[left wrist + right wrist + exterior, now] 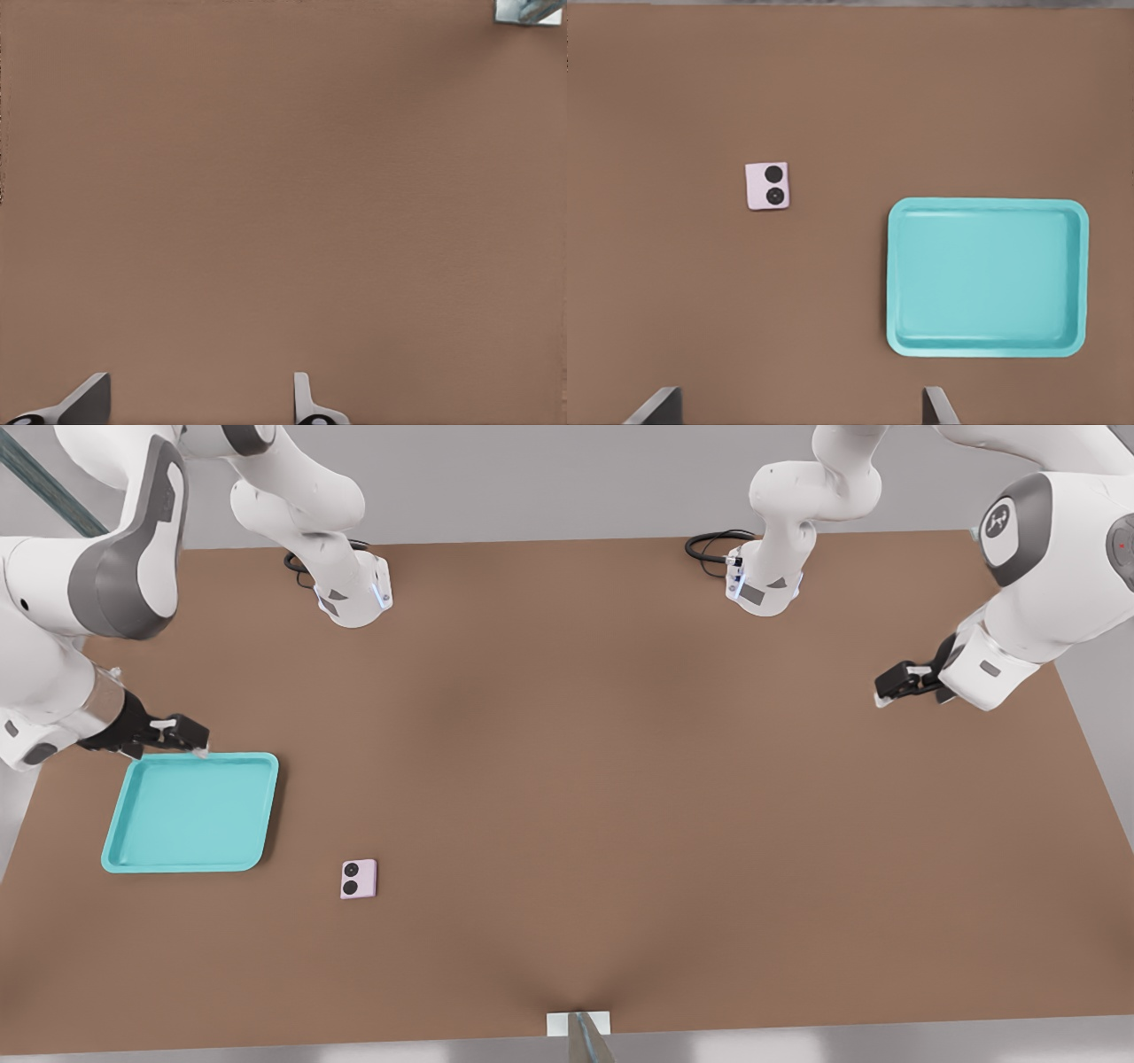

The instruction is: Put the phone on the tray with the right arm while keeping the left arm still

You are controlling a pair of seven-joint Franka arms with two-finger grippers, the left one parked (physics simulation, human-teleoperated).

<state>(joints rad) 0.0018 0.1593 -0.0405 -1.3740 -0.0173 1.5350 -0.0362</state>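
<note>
One phone (pixel 359 879) on table, well apart from open hand (pixel 190 737) above tray (pixel 115 850) rim.

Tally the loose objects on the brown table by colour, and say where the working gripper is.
Turquoise: 1, the shallow square tray
Pale pink: 1, the small squarish phone
Total: 2
The right arm's black gripper, fingers apart, hangs at the tray's far edge.

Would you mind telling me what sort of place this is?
Probably a simulated robot workbench: a bare brown table, a tray, a phone, and the right arm's open tool at the tray's far edge.
</note>
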